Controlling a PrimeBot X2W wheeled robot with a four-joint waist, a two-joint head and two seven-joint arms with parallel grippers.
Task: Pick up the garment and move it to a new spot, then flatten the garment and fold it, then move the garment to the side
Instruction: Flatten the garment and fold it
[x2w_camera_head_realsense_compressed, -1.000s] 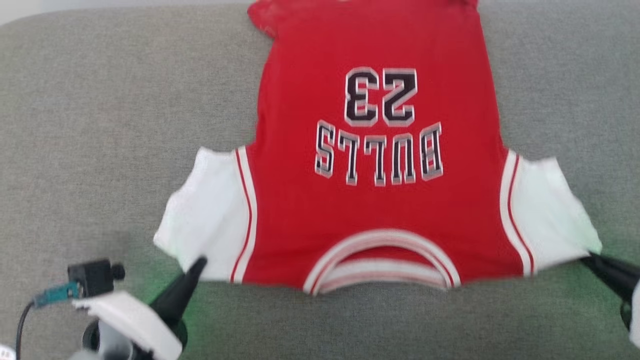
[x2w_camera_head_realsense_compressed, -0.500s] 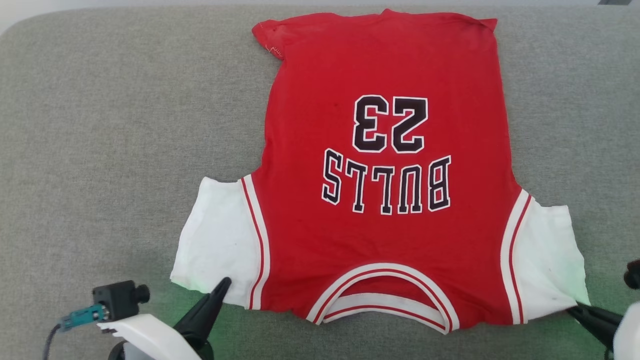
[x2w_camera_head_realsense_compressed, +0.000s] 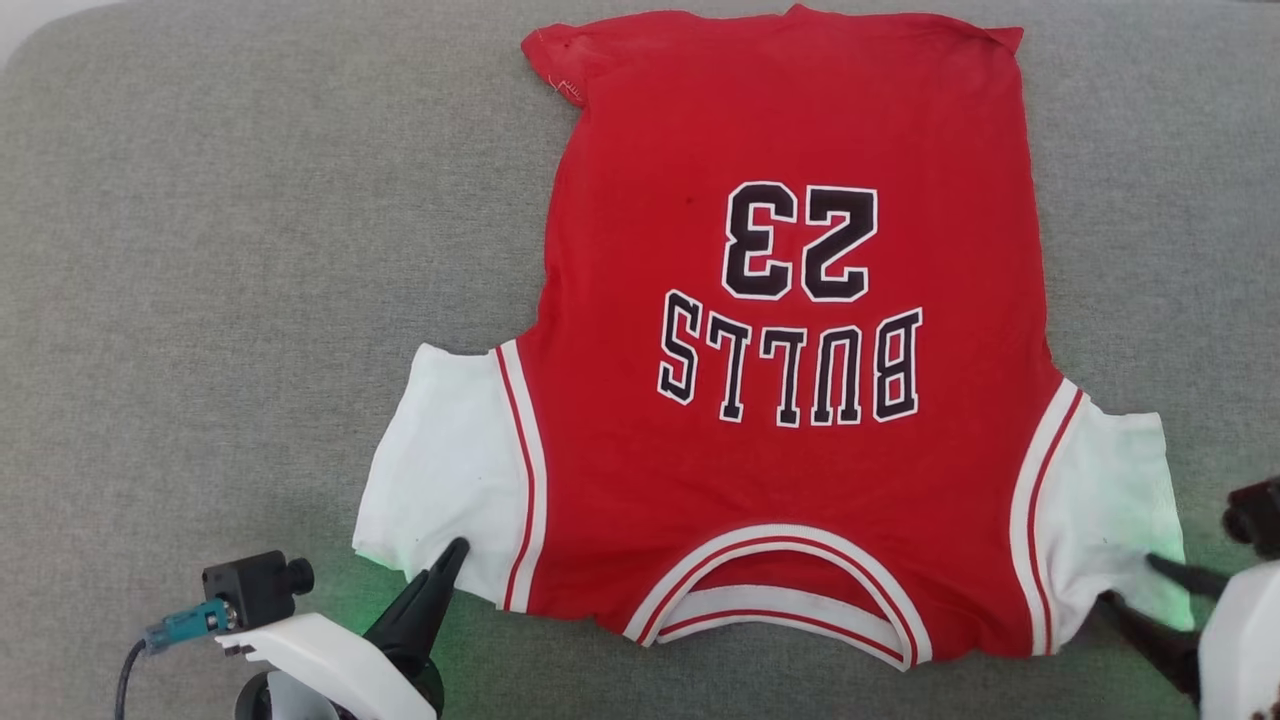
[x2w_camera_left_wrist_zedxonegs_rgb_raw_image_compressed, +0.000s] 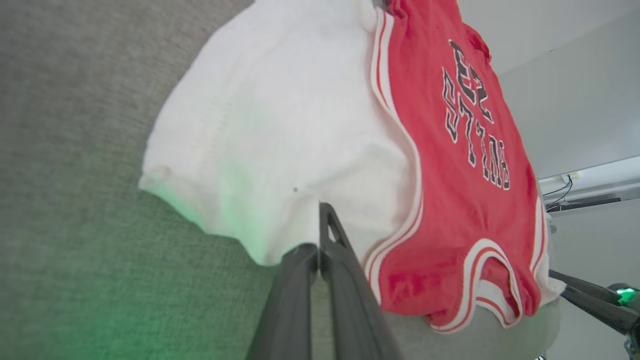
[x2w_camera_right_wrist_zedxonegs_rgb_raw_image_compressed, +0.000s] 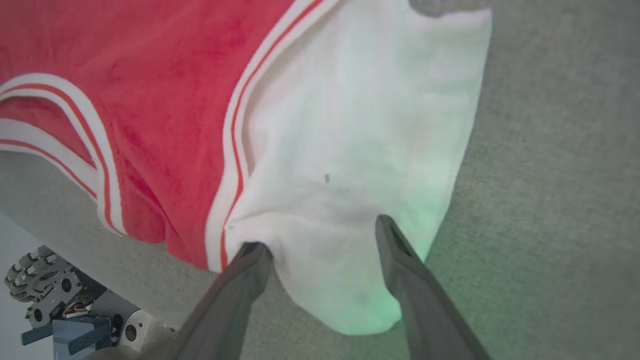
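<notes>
Near the front edge of the grey cushion (x2w_camera_head_realsense_compressed: 200, 300), the garment (x2w_camera_head_realsense_compressed: 790, 470) lies spread print-up, the left gripper (x2w_camera_head_realsense_compressed: 450, 555) clenched on one white sleeve (x2w_camera_head_realsense_compressed: 440, 480), seemingly to hold it taut, while the right gripper (x2w_camera_head_realsense_compressed: 1128, 580) straddles the other sleeve (x2w_camera_head_realsense_compressed: 1120, 480), jaws apart.

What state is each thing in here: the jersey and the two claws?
jersey: spread flat, print up, collar toward the robot, far hem corner on the robot's left turned over.
left claw: shut on the edge of the jersey's white sleeve.
right claw: open, one finger on each side of the other sleeve's corner.
</notes>
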